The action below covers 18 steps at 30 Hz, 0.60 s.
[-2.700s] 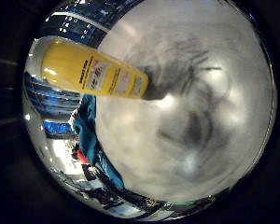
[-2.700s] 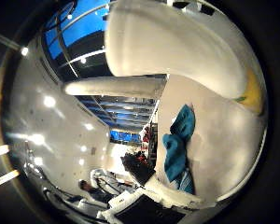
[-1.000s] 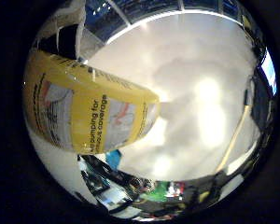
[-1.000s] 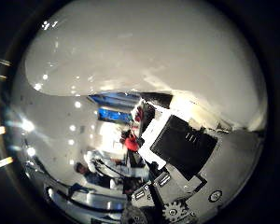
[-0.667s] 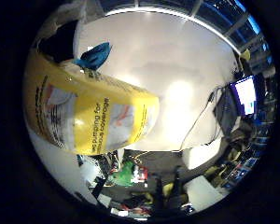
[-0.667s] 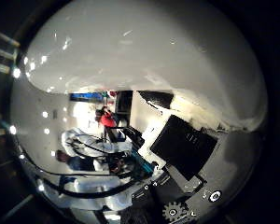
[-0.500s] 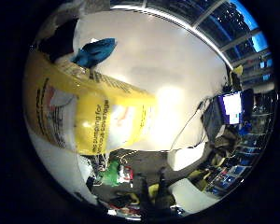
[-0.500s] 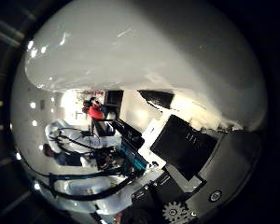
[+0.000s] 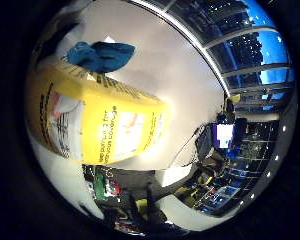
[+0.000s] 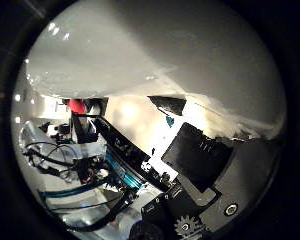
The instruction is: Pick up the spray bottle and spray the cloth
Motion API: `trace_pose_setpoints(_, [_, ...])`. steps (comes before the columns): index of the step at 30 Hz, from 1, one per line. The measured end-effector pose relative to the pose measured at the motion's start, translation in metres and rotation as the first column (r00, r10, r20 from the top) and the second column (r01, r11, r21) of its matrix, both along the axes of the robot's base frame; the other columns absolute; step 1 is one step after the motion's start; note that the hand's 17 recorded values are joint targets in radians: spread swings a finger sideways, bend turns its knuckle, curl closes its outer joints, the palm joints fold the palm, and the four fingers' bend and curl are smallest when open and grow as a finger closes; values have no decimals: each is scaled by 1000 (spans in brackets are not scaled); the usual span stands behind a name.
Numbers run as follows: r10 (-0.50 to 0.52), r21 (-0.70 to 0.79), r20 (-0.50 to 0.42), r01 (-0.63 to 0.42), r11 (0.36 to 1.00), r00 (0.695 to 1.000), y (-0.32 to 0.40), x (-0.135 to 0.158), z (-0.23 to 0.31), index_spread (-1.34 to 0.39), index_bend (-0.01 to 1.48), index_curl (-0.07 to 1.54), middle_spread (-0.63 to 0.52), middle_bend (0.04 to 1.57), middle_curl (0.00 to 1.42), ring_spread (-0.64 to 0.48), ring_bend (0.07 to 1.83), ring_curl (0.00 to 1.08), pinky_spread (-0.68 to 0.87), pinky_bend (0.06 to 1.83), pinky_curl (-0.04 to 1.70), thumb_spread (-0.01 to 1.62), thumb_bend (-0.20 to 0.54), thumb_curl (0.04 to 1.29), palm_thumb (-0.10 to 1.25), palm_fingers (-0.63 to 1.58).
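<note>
Spray bottle right up against my palm, hand curled round its white upper body as far as I can see, blue cloth on the white table just past the bottle

Lab/office: lit monitor, big windows, white worktable, equipment clutter.

Bottle yellow w/ printed label; cloth teal-blue; table white

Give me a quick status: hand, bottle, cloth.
Hand close against spray bottle, grip not visible. Bottle fills the view, near the palm. Blue cloth lies crumpled on white table beyond. Nothing between them.
</note>
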<state>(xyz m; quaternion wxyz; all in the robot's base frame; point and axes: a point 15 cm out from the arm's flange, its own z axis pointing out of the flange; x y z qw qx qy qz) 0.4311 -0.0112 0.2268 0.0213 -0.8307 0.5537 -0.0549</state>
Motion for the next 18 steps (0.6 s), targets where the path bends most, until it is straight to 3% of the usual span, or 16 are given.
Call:
trace_pose_setpoints(8, [27, -21, -53, -28, 999, 998, 23, -11, -51, -258, 1090, 1024, -146, 1366, 864, -262, 1321, 919, -120, 1011, 1632, 1100, -13, 564, 1051, 1073])
trace_pose_setpoints(18, [22, -57, 2, -22, 998, 1000, 5, -3, -24, -260, 1083, 1030, -147, 1361, 867, -264, 1318, 926, -112, 1015, 1640, 1101, -14, 577, 1045, 1079])
